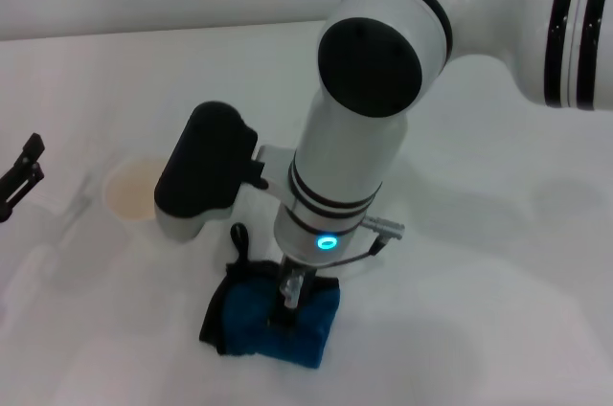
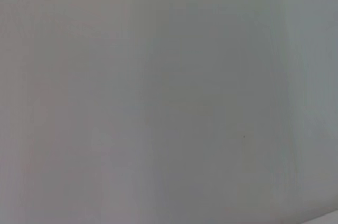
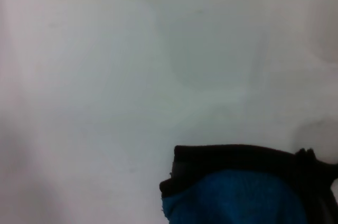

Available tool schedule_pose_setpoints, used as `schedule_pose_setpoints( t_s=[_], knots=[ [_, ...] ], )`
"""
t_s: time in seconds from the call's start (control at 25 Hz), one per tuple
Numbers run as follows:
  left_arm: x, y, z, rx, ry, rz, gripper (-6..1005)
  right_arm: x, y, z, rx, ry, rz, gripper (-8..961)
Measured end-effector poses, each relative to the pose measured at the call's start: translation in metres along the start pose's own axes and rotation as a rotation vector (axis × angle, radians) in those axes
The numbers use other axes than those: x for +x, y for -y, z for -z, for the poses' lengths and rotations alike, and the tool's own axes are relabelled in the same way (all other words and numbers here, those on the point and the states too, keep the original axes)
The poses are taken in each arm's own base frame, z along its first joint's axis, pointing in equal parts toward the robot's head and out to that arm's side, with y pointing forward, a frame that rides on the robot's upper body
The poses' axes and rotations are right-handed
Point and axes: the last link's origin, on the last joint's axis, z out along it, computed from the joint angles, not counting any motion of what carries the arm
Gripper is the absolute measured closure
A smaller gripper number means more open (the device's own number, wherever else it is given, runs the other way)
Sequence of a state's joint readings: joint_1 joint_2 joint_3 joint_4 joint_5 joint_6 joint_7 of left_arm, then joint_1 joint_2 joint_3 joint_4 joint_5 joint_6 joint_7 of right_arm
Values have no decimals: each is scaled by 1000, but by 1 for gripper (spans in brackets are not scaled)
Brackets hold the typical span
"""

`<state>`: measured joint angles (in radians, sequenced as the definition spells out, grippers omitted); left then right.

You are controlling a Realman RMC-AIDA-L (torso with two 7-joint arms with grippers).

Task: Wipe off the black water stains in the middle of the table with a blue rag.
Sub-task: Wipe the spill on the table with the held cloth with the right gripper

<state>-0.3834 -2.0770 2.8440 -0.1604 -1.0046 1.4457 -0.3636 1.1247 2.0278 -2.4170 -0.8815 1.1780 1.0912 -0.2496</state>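
Observation:
The blue rag (image 1: 259, 322), bunched, with black edging and a black loop, lies on the white table (image 1: 479, 262) near the front middle. It also shows in the right wrist view (image 3: 237, 197). My right gripper (image 1: 290, 297) comes straight down onto the rag's top, its fingers close together and pressed into the cloth. The black water stains do not show in any view. My left gripper (image 1: 23, 174) is parked at the far left edge above the table, its fingers apart and empty.
A pale paper cup (image 1: 132, 188) stands on the table left of the right arm's wrist housing, behind the rag. The left wrist view shows mostly a plain grey wall.

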Motion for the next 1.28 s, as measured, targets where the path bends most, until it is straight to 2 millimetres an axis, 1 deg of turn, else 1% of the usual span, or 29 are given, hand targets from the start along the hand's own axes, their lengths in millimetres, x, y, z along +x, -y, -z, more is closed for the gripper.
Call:
schedule_pose_setpoints(
  t_s=[0.08,0.2,0.36,0.6,0.76,0.8,0.92,1.0,1.12,1.28],
  knots=[
    [-1,-1,2,2,1,3,128,1,-3,-1,-8,-3,17,865],
    [-3,-1,6,8,7,9,129,-1,1,-2,3,18,9,866],
    [-4,-2,9,12,10,14,130,-3,19,-2,52,46,-26,867],
    [-6,-2,12,17,14,18,132,-1,47,3,133,49,-73,880],
    [-6,-2,14,20,16,19,134,6,69,8,197,42,-122,880],
    [-6,-2,14,21,17,18,134,11,76,9,223,33,-143,880],
    [-6,-1,15,22,18,17,134,13,78,8,228,32,-151,880],
    [-6,-1,15,22,18,17,134,13,75,8,217,35,-143,880],
    [-5,0,13,20,16,13,134,9,63,6,177,46,-114,881],
    [-4,0,10,16,12,10,135,2,40,2,98,61,-59,881]
  ],
)
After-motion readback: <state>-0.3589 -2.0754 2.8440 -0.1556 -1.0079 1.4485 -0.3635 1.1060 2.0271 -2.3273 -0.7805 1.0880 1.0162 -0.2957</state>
